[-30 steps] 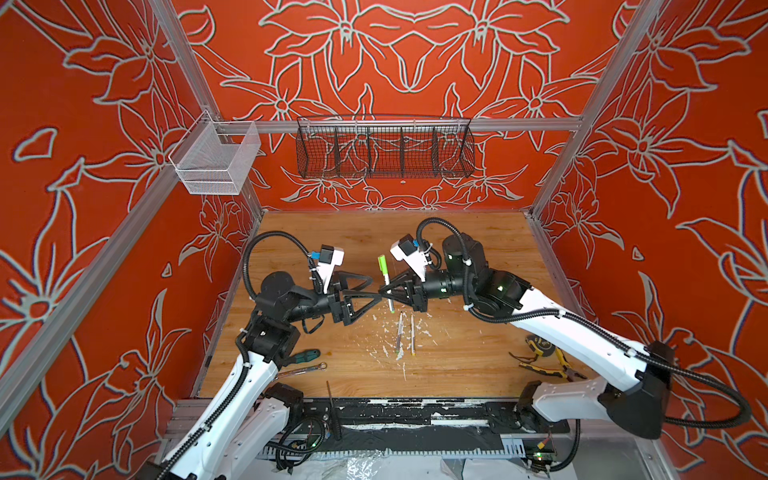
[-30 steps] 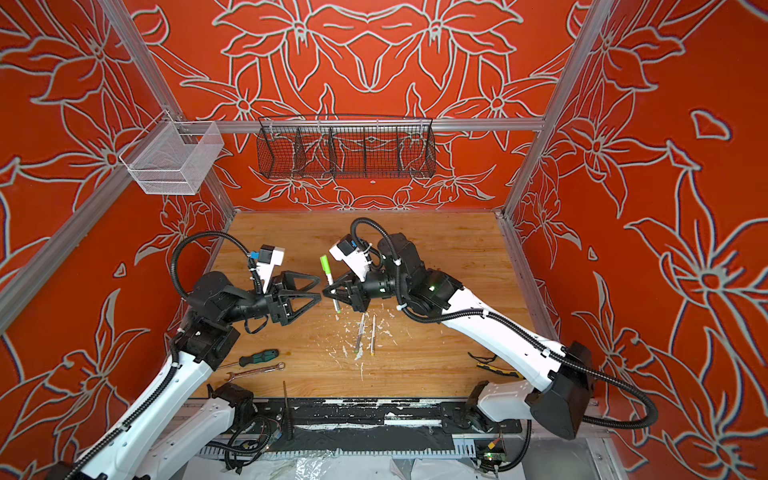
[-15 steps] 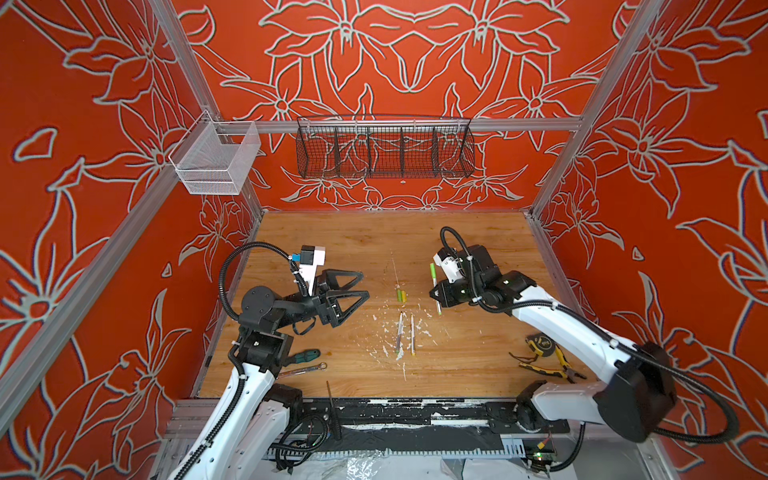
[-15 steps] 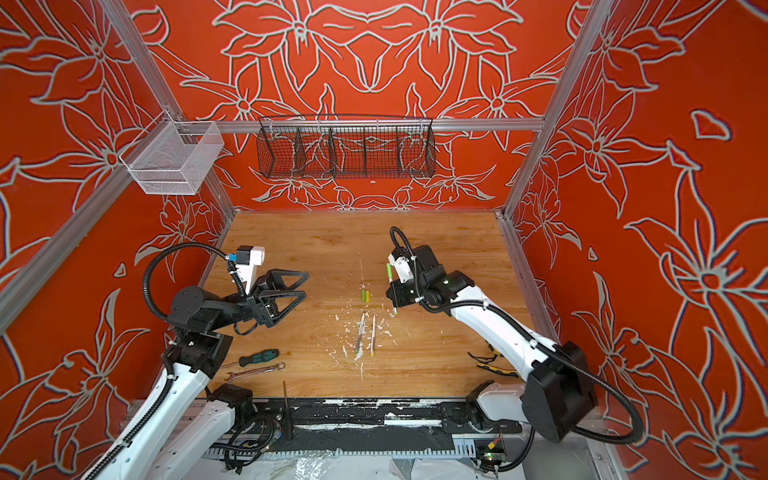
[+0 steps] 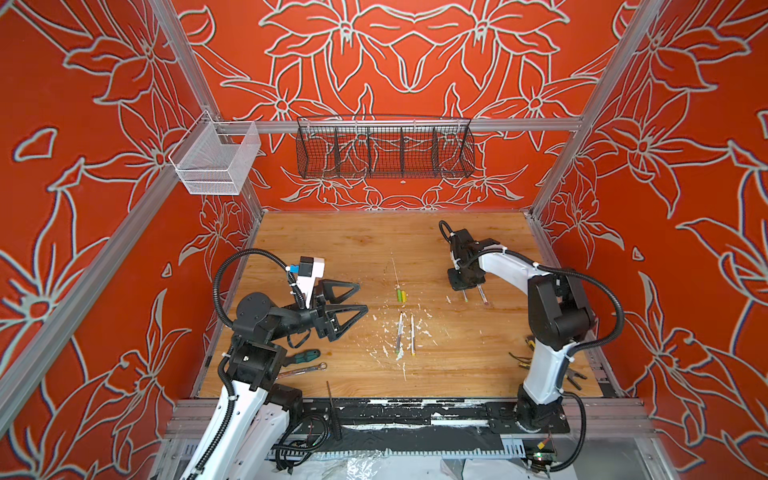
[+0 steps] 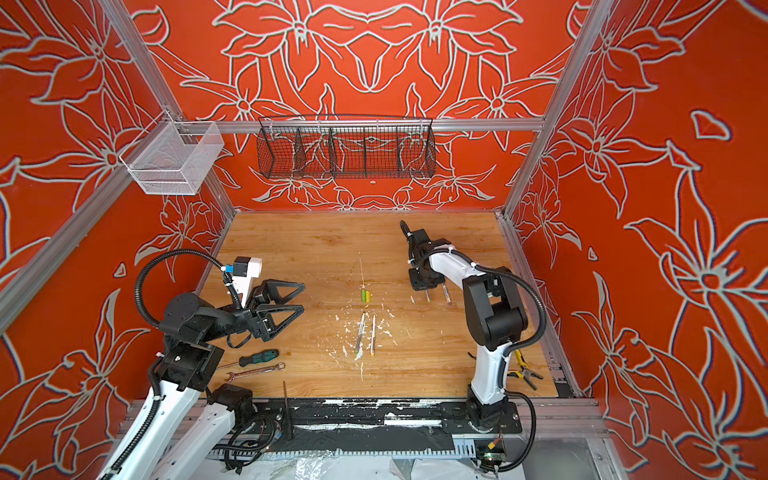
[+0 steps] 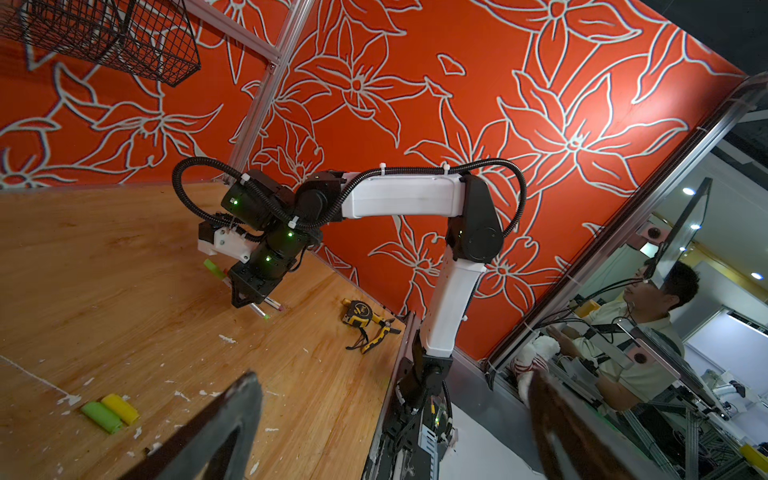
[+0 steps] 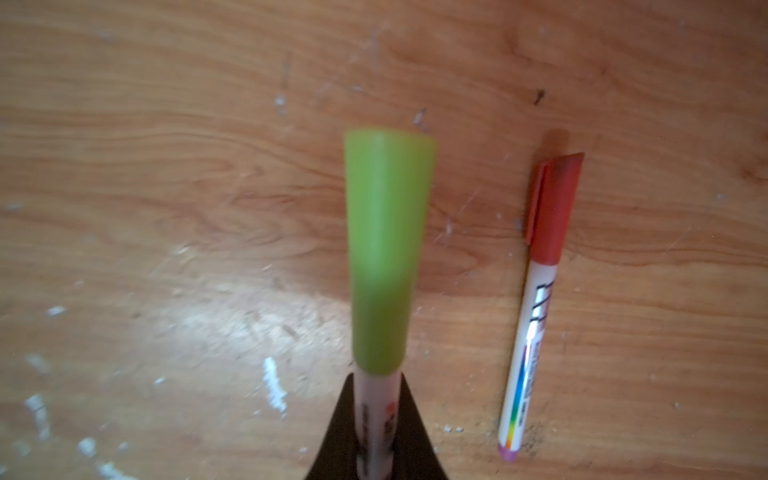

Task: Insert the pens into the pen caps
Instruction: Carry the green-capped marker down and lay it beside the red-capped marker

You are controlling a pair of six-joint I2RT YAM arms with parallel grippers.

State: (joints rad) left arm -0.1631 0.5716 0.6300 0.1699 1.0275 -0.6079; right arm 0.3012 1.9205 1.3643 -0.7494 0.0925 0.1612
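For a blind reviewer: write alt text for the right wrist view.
The right gripper is shut on a green-capped pen, close to the lens and blurred. Beside it, not touching, a red-capped pen lies flat on the scuffed wooden table.

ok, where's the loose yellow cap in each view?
Top view: yellow cap in the middle of the table, side by side with a green cap.
Top view: same spot.
Left wrist: in the foreground, green cap alongside.
Right wrist: not in it.
Shared landmark: right gripper, shut on a green-capped pen, shows in all four.
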